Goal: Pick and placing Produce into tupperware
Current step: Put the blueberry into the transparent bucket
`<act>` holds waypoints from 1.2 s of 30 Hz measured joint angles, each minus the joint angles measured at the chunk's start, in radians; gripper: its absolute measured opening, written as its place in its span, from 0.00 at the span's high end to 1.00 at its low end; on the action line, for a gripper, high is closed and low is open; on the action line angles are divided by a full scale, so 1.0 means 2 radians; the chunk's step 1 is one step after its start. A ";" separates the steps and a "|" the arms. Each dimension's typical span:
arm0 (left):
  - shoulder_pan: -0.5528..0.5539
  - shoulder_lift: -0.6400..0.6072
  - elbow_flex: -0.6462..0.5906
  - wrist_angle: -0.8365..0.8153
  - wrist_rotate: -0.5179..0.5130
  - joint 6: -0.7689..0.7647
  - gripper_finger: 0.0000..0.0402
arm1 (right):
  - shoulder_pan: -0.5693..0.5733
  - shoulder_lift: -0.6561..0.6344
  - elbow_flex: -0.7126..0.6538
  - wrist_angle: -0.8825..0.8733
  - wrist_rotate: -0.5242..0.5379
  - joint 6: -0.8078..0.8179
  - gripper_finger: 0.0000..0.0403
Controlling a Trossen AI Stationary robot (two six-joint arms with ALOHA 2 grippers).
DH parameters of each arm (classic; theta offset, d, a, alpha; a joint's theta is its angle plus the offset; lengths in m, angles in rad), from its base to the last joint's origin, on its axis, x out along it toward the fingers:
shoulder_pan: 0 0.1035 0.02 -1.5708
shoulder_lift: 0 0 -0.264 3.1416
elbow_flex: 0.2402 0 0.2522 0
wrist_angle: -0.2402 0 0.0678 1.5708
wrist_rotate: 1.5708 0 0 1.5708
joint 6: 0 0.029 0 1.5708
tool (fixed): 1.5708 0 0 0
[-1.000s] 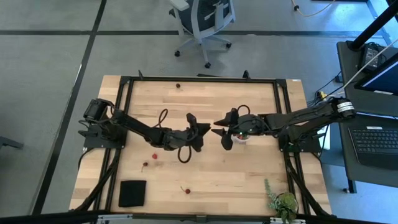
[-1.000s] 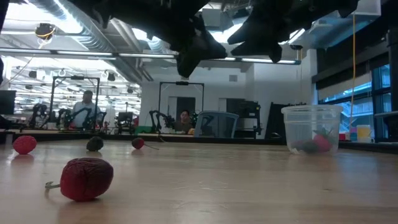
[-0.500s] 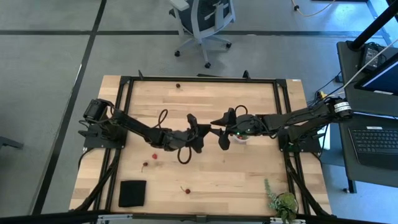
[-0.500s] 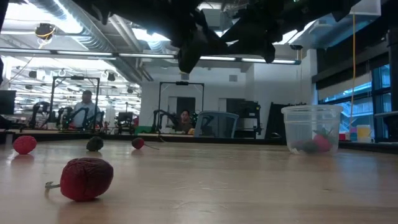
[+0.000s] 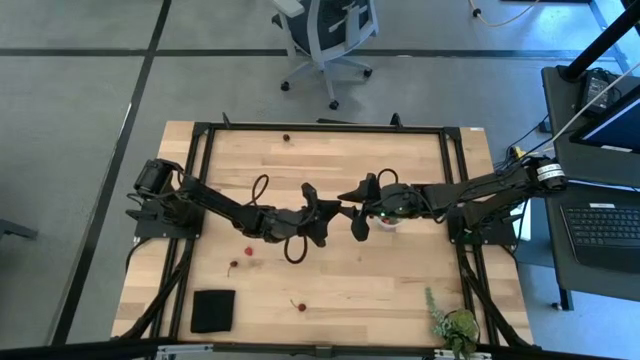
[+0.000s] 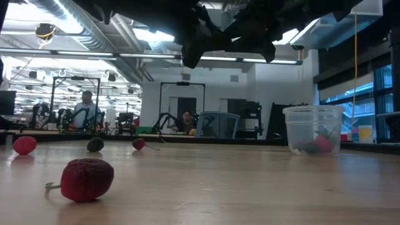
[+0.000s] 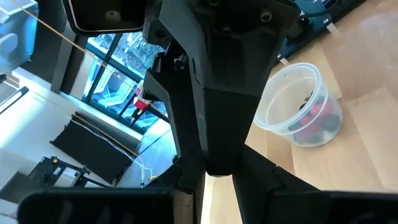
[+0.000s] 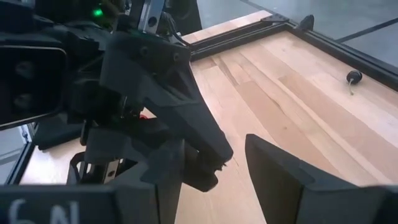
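Both grippers hang high over the middle of the table, facing each other. My left gripper [image 5: 322, 212] is open and my right gripper [image 5: 355, 210] is open. Their fingers interleave, and one left finger [image 8: 199, 146] stands between the right fingers. I see no fruit between any fingers, and whether the fingers touch cannot be told. The translucent tub [image 5: 389, 225] stands upright on the wood under the right arm, with red fruits [image 7: 316, 118] on its bottom. Loose fruits [image 5: 248, 251] [image 5: 232, 266] [image 5: 298, 305] lie on the near left of the table, and one fruit [image 5: 286, 138] lies by the far edge.
A flat black pad [image 5: 213, 310] lies at the near left corner and a leafy green plant [image 5: 455, 325] at the near right. A black frame [image 5: 320, 128] runs round the tabletop. People sit at desks in the room behind [image 6: 86, 107].
My right gripper has moved toward the table's left until its fingers overlap those of my left gripper. My left gripper has risen a little. The tub and the loose fruits have stayed put.
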 joint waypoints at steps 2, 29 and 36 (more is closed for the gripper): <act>0.000 0.000 0.000 0.001 0.000 0.000 0.85 | -0.001 0.000 0.000 0.000 -0.001 0.000 0.59; 0.000 0.000 0.001 -0.015 -0.010 0.022 0.84 | -0.006 0.001 0.001 -0.019 -0.003 -0.039 0.87; -0.001 0.000 0.001 -0.022 -0.026 -0.040 0.70 | -0.010 0.002 -0.001 -0.045 0.006 -0.036 0.88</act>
